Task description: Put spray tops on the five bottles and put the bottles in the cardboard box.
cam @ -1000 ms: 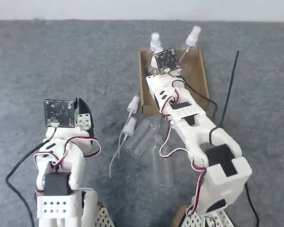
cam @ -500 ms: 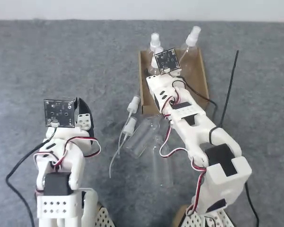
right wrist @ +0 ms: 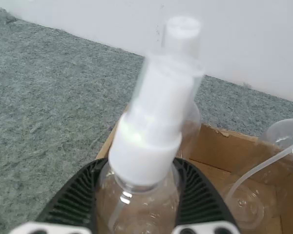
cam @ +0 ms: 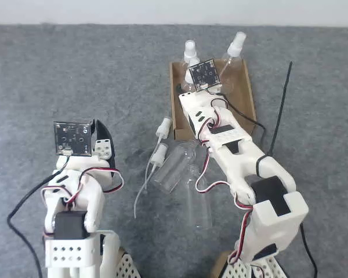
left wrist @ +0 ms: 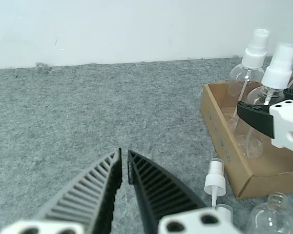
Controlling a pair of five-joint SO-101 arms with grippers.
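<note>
No change over the last second, both arms sit still. Right gripper (right wrist: 136, 195) clamps a clear plastic bottle with white spray top (right wrist: 154, 122), upright at the brown cardboard box (cam: 247, 95); we can't tell if it's set down. We judge release is next. Left gripper (left wrist: 124, 168) is empty, jaws nearly together, over the grey felt mat (cam: 75, 75). Count: the held bottle plus two other capped bottles (cam: 236, 43) at the box. Two uncapped clear bottles (cam: 175, 165) and two loose white spray tops (cam: 163, 126) lie beside it.

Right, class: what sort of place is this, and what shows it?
Likely a robotics test bench: two white arms on grey felt, a plain wall behind, and a cardboard box of spray bottles.
</note>
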